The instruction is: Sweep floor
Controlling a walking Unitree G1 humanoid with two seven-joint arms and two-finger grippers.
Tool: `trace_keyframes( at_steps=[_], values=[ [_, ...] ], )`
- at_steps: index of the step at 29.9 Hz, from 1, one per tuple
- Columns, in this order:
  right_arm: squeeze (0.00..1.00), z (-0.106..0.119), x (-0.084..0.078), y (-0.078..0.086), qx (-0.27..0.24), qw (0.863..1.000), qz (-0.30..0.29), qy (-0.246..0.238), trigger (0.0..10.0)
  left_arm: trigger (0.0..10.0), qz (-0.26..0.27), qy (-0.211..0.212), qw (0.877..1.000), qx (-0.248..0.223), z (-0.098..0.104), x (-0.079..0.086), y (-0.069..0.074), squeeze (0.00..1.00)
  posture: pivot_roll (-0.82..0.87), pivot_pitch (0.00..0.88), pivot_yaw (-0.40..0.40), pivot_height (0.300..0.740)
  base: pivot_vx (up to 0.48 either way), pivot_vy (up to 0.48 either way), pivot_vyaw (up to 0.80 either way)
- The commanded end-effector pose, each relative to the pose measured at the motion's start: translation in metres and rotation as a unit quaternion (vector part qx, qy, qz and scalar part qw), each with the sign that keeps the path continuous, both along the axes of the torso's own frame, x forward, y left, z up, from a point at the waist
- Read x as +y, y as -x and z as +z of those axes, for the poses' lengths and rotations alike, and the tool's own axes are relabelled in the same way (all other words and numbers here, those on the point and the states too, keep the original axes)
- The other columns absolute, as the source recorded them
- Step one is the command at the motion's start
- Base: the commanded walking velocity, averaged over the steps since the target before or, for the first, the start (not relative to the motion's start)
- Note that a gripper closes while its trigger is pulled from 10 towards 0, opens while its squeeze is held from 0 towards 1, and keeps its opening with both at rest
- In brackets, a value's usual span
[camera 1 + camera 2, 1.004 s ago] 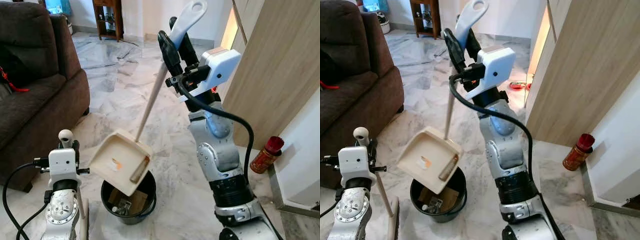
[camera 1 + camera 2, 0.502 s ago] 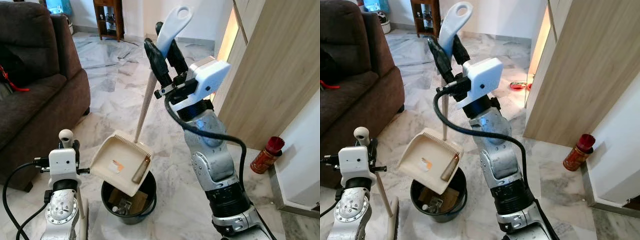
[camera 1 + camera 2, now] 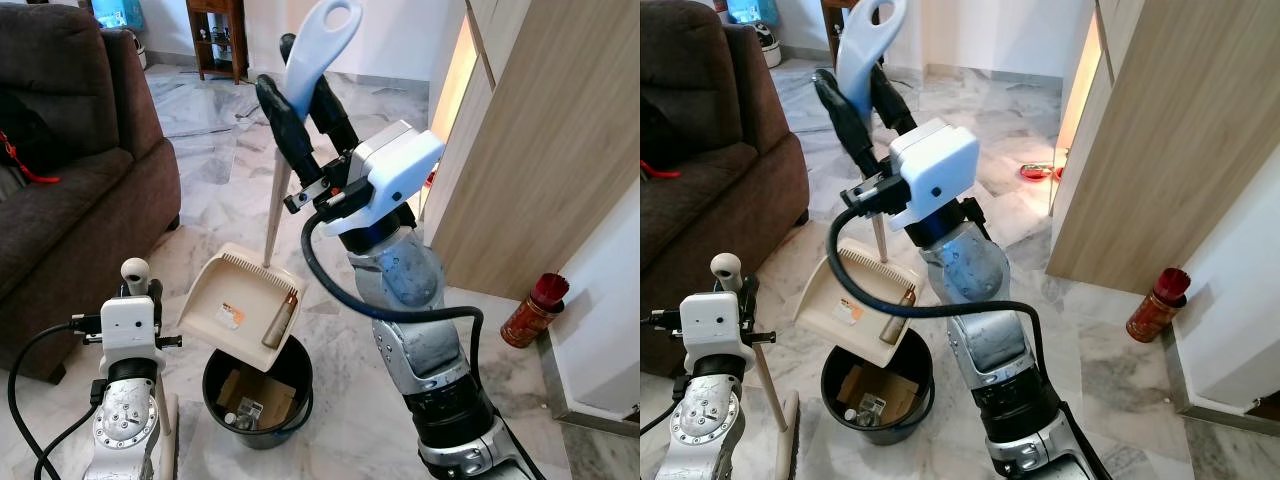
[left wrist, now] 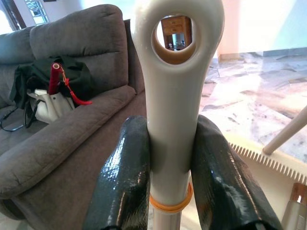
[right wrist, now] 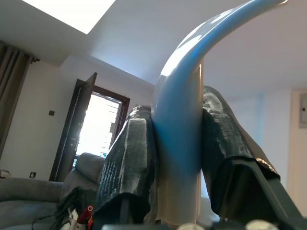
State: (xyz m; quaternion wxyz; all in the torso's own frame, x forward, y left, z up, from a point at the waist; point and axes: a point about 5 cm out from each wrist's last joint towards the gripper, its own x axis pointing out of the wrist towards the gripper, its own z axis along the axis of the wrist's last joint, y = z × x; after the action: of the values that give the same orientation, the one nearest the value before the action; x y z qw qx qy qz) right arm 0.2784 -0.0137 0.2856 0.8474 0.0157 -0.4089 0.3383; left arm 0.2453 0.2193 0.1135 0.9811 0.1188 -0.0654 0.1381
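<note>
Sweeping looks nearly finished: the right gripper (image 3: 300, 130), clamped on the long dustpan handle (image 3: 318, 40), tilts the dustpan (image 3: 240, 310) over the black bin (image 3: 255, 395) at lower centre, a small tube (image 3: 279, 320) not yet tipped out, while the left gripper (image 4: 172, 163) grips the broom handle (image 4: 175, 72)

The right hand (image 3: 862, 100) grips the dustpan (image 3: 862, 300), tilted above the black bin (image 3: 878, 388).

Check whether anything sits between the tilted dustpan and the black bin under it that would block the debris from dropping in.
Nothing visible does. The right hand holds the dustpan by its long handle, tilted directly above the black bin, whose mouth is open. A brown tube lies in the pan, which has a sticker on it.
</note>
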Motion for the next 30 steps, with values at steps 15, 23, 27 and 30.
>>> trace_keyframes(
  at_steps=[15, 23, 27, 30],
  values=[
    [0.00, 0.015, 0.006, 0.024, -0.074, 0.997, 0.014, -0.008, 10.0, 10.0, -0.010, -0.020, 1.000, -0.017, 0.006, -0.002, -0.003, 0.00, 0.03, 0.000, -0.023, 0.740, 0.000, 0.000, 0.00],
    [0.00, 0.012, 0.007, 0.024, -0.065, 0.998, 0.012, -0.007, 10.0, 10.0, -0.010, -0.019, 1.000, -0.017, 0.006, -0.002, -0.003, 0.00, 0.03, 0.000, -0.023, 0.740, 0.000, 0.000, 0.00],
    [0.00, 0.011, 0.006, 0.021, -0.055, 0.998, 0.005, -0.008, 10.0, 10.0, -0.011, -0.019, 1.000, -0.017, 0.006, -0.002, -0.003, 0.00, 0.03, 0.000, -0.023, 0.740, 0.000, 0.000, 0.00],
    [0.00, 0.006, -0.002, 0.009, -0.044, 0.998, -0.040, 0.008, 10.0, 10.0, -0.011, -0.018, 1.000, -0.016, 0.006, -0.003, -0.003, 0.00, 0.03, 0.000, -0.025, 0.740, 0.000, 0.000, 0.00]
  ],
)
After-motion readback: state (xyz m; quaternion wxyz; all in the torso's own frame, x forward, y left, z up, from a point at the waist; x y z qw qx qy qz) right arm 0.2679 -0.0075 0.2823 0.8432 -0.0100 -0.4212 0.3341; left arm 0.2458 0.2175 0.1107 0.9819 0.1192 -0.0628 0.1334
